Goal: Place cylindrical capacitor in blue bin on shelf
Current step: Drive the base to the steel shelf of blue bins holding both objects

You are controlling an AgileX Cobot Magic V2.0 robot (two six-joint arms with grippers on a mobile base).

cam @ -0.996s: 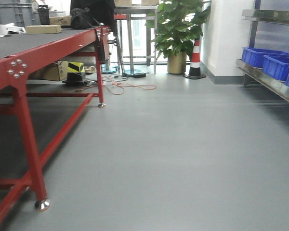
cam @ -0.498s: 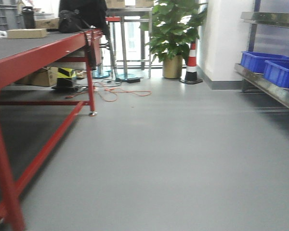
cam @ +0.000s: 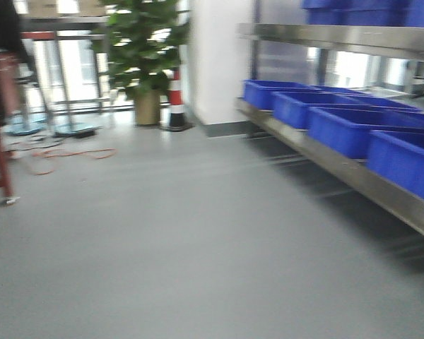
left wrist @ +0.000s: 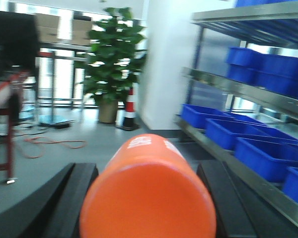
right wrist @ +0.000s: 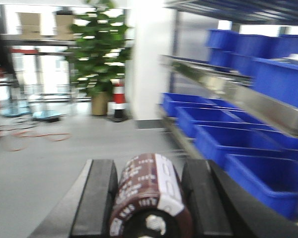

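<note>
My right gripper is shut on the cylindrical capacitor, a dark brown cylinder with white print, held between its black pads. My left gripper is shut on an orange cylinder with white print. The shelf with steel rails stands on the right, with several blue bins on its low tier. The shelf and blue bins also show right of the capacitor in the right wrist view, and in the left wrist view. Neither gripper shows in the front view.
A potted plant and a striped traffic cone stand by the white wall at the back. An orange cable lies on the grey floor. A red table leg is at the left edge.
The front view has swung right: the red table has slid out to the left edge, and the shelf with blue bins now fills the right side, closer.
</note>
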